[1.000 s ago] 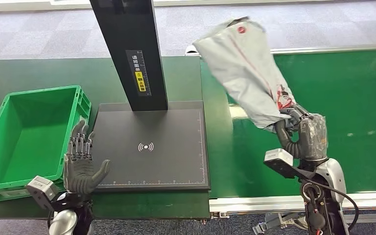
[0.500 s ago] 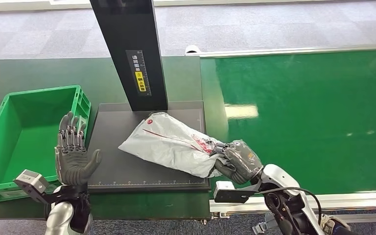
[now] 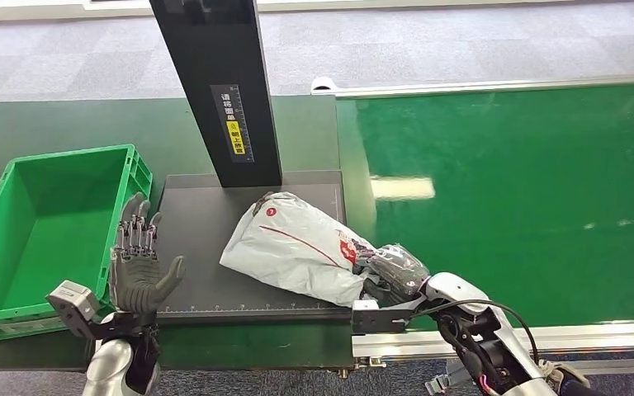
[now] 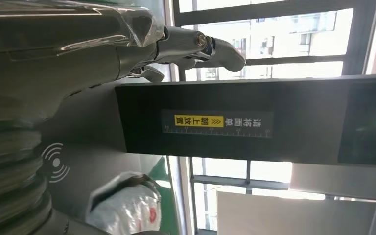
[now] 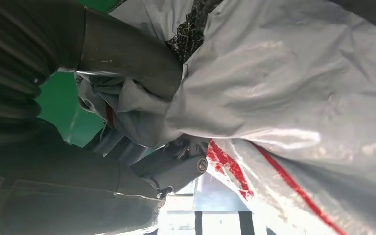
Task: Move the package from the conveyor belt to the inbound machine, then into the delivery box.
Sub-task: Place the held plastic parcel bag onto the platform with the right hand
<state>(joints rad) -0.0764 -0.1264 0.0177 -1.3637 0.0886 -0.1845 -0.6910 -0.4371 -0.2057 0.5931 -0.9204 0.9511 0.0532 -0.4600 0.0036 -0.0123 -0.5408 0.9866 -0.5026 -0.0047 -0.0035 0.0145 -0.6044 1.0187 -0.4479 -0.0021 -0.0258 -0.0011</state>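
A grey plastic package (image 3: 297, 247) with red print lies on the black plate of the inbound machine (image 3: 206, 264), toward its right side. My right hand (image 3: 392, 271) grips the package's near right end at the plate's corner; the right wrist view shows the bag (image 5: 293, 98) bunched between the thumb and fingers. My left hand (image 3: 139, 268) is raised upright and open at the plate's near left edge, apart from the package, holding nothing. The green delivery box (image 3: 41, 223) stands left of the machine. The green conveyor belt (image 3: 528, 190) runs along the right.
The machine's black post (image 3: 219, 91) rises behind the plate, with a yellow label (image 4: 193, 120) on it. A dark green table (image 3: 66, 124) carries box and machine. The belt's metal rail (image 3: 495, 338) borders the near edge.
The package came down from above the belt onto the machine's plate, carried leftward by my right hand, and has since shifted slightly right. My left hand moved a little right, still open.
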